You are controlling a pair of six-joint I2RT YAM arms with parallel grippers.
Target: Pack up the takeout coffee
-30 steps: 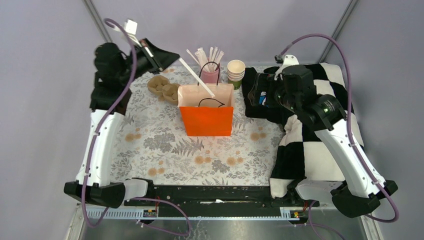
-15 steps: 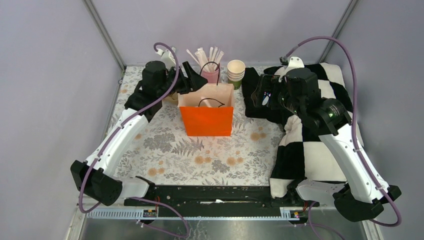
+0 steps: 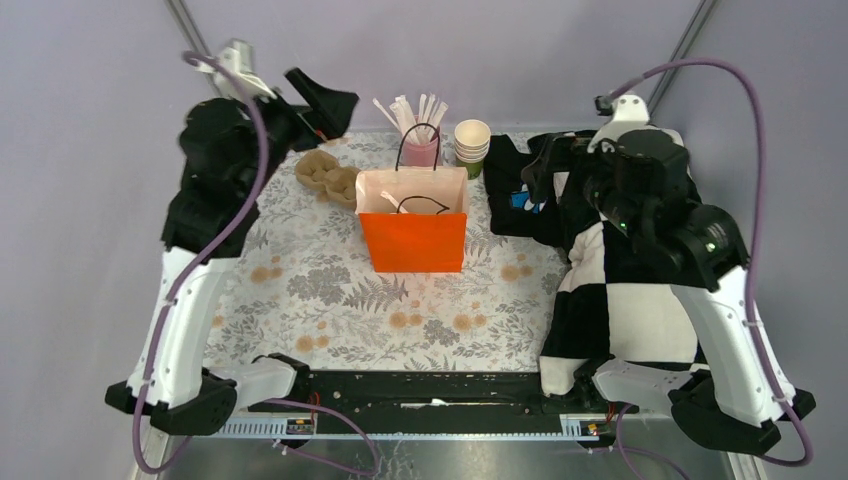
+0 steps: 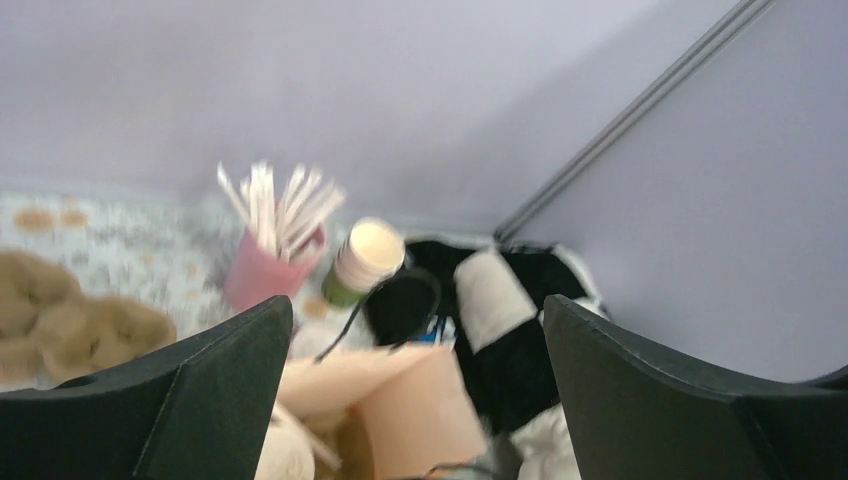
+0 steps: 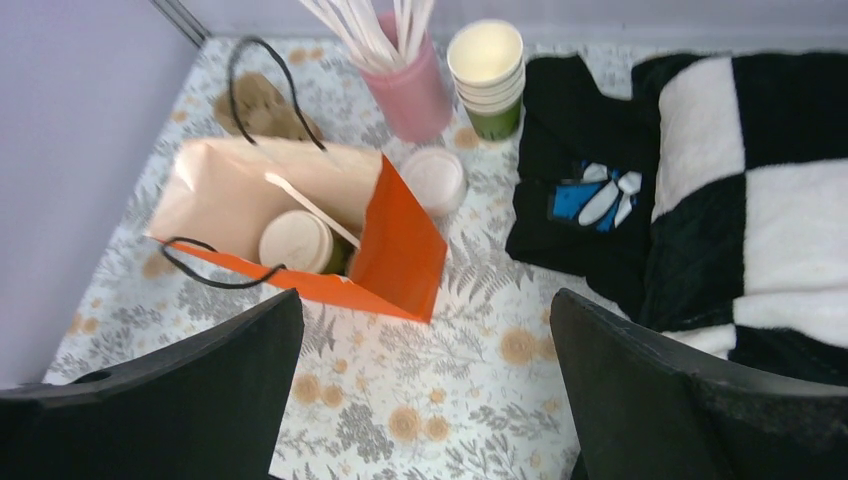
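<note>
Both hands are spread wide and hold nothing. The right hand [image 5: 425, 305] hangs over the right half of the worktop [image 3: 330, 320], and its blunt matte black fingers [image 5: 150, 400] frame a downward view of the bag. The left hand [image 3: 322, 103] is raised high above the far left corner, its black fingers [image 4: 180, 400] parted with only air between them.

Nearest the arm bases, the worktop wears a thin printed covering of grey ferns and orange blooms. Along its right side a plush blanket [image 3: 640, 320] of large black and white squares runs from the near edge to the far one, rumpled into soft folds.

In the middle stands an orange paper bag [image 3: 413, 243], upright and open-mouthed, with a pale kraft lining and thin black cord handles. The coffee cup [image 5: 297, 240] stands inside it. Its round cream top faces up and a sliver of green side shows at the lower right. I cannot tell whether that top is a lid or the open mouth. A slim white stick [image 5: 312, 207] lies slanted in the bag, crossing the cup's rim.

Just behind the bag a round white lid [image 5: 433, 178] lies flat on the worktop. To the left sits a brown moulded-pulp cup tray [image 3: 328, 173] with round hollows. Farther back, a pink cup [image 5: 412, 95] bristles with white sticks. Just beside it is a stack of paper cups [image 5: 490, 95], green-sided and cream inside. On the black cloth beside the blanket is a small blue-and-white print.
</note>
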